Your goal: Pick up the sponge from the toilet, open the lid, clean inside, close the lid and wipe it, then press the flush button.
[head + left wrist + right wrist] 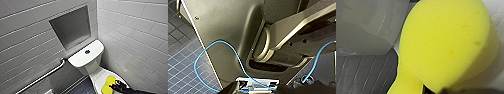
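Sponge: the yellow sponge lies on the white lid, in front of the tank and around the lid's middle. In the right wrist view the sponge looms large, with white surface behind it.
Right gripper: the black right gripper comes in from the lower right and sits at the sponge's near end, touching it. I cannot tell how far open it is, or whether it has hold of the sponge.
Left gripper: the left gripper is away from the toilet, over the floor and close to the robot's own grey body. I cannot tell its opening, and nothing can be made out in it.
Toilet: the white glossy toilet stands in the corner where two tiled walls meet. The tank is set against the left wall.
Lid: down, lying flat over the bowl, with the sponge on top of it.
Flush button: the small dark round flush button sits in the middle of the tank top, well apart from the gripper.
Niche: a grey recessed niche is in the wall just above the tank.
Grab bar: a metal grab bar slants along the wall to the left of the tank.
Floor: the floor has dark square tiles and lies left of the bowl.
Cable: a thin blue cable loops across the robot's body in the left wrist view.
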{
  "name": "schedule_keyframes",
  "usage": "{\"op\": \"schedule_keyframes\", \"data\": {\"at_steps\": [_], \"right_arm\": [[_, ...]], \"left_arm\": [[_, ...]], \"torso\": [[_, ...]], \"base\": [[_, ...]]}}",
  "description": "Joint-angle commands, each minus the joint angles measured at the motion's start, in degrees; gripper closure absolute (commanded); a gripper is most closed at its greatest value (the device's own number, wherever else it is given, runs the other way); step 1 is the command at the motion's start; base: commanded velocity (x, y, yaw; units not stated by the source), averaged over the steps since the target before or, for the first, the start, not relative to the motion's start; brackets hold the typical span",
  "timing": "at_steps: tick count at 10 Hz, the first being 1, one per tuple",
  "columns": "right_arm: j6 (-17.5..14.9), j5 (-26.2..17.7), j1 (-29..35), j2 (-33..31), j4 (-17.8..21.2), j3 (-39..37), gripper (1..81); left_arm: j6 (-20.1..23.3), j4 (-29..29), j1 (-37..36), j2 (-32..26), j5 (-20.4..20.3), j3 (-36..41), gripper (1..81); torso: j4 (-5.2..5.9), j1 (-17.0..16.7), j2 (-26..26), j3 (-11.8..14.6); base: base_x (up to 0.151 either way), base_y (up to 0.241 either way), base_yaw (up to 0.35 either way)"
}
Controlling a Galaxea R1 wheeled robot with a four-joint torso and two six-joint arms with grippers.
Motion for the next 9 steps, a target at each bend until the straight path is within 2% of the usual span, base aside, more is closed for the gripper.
{"op": "schedule_keyframes", "data": {"at_steps": [1,4,9], "right_arm": [[0.1,6.5,-3.1,-7.5,3.7,7.0,81.1],[0.2,8.0,-7.0,-8.4,3.7,5.8,81.1],[1.5,19.4,-19.3,-17.6,3.5,13.5,81.1]], "left_arm": [[0.0,-0.1,0.2,-1.1,5.4,0.1,1.0],[0.0,-0.3,0.2,-1.0,5.4,0.1,1.0],[0.0,-0.4,0.3,-1.0,5.5,0.1,1.0]], "torso": [[0.00,0.0,0.0,0.0],[0.00,0.0,0.0,0.0],[0.00,0.0,0.0,0.0]], "base": [[0.000,0.000,0.000],[0.000,0.000,0.000],[0.000,0.000,0.000]]}}
